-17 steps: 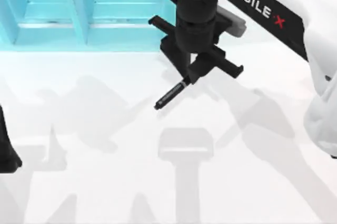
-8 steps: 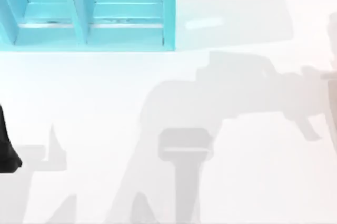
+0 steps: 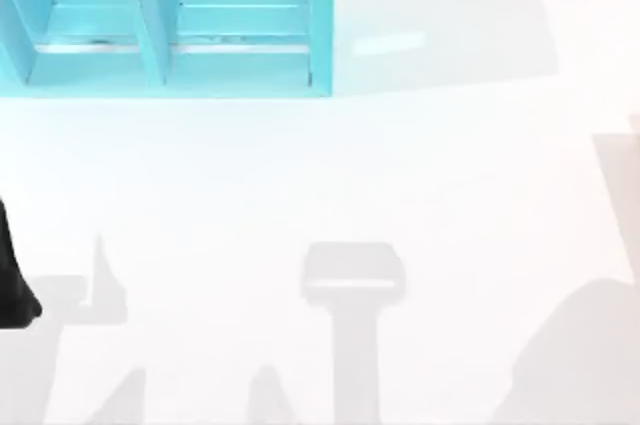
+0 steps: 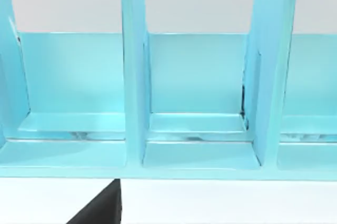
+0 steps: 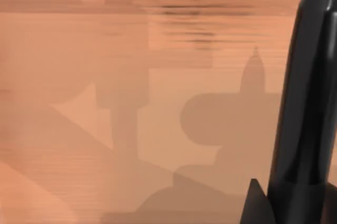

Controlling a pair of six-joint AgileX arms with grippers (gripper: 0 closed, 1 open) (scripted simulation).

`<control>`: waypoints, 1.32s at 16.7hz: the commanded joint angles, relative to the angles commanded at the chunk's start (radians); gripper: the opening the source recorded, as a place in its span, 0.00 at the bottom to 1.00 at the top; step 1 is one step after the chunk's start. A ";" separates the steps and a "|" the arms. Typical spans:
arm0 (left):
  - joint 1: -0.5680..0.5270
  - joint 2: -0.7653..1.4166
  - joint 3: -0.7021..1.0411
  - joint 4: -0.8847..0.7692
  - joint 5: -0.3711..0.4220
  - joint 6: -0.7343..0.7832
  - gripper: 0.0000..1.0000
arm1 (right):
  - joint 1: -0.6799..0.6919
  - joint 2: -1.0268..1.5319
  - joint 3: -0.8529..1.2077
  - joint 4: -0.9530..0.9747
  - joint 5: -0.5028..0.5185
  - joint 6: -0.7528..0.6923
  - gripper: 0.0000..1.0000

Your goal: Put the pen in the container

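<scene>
The turquoise container (image 3: 160,20) stands at the table's far left, and its upright dividers part several compartments (image 4: 197,76) that face my left wrist camera. In the right wrist view a glossy black pen (image 5: 308,103) hangs close to the camera above an orange-brown surface, held by my right gripper, of which a dark wedge (image 5: 256,205) shows beside it. My left arm (image 3: 12,280) is parked at the table's left edge, and a dark part of its gripper (image 4: 100,209) points at the container's front wall.
The white tabletop (image 3: 400,175) stretches to the right of the container. Arm shadows lie on it at the front and at the lower right (image 3: 575,355).
My right arm, which held the pen just right of the container a second ago, has swung out of the top view to the right. Its shadow has slid to the lower right.
</scene>
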 joint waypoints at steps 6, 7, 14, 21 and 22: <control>0.000 0.000 0.000 0.000 0.000 0.000 1.00 | -0.003 0.000 -0.007 0.001 0.002 -0.001 0.00; 0.000 0.000 0.000 0.000 0.000 0.000 1.00 | 0.004 0.000 -0.019 0.009 0.006 0.005 0.00; 0.000 0.000 0.000 0.000 0.000 0.000 1.00 | 0.089 -0.024 -0.217 0.162 0.037 0.072 0.00; 0.000 0.000 0.000 0.000 0.000 0.000 1.00 | 0.073 -0.034 -0.272 0.240 0.002 0.075 0.00; 0.000 0.000 0.000 0.000 0.000 0.000 1.00 | 0.073 -0.034 -0.272 0.240 0.002 0.075 0.00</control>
